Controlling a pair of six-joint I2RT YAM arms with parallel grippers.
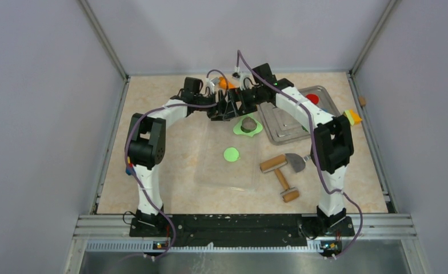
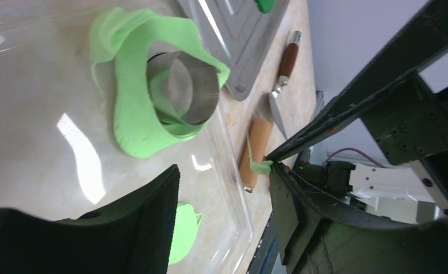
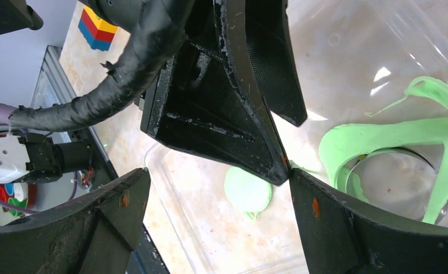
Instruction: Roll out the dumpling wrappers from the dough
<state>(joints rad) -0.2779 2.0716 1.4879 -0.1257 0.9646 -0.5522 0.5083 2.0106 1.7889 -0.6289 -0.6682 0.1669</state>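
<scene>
Left gripper (image 2: 223, 171) open, green scrap (image 2: 262, 166) stuck at its tip; right gripper (image 3: 219, 171) wide open, left's finger between its jaws. Dough (image 1: 248, 127) at far edge of mat (image 1: 227, 174), draped round cutter (image 1: 248, 124), long axis left-right. Wrapper (image 1: 231, 154) flat, mid-mat.

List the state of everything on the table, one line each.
Dough, thin sheet with a hole, draped around the cutter ring.
Cutter ring, upright inside the dough.
Wrapper, cut out, flat on the clear mat.
Rolling pin, lying beside the mat.
Left fingers, open.
Right fingers, open wide.

Dough (image 2: 131, 114) around cutter (image 2: 202, 94) — wrapper (image 1: 231, 154) nearer, rolling pin (image 1: 273, 164) right
</scene>
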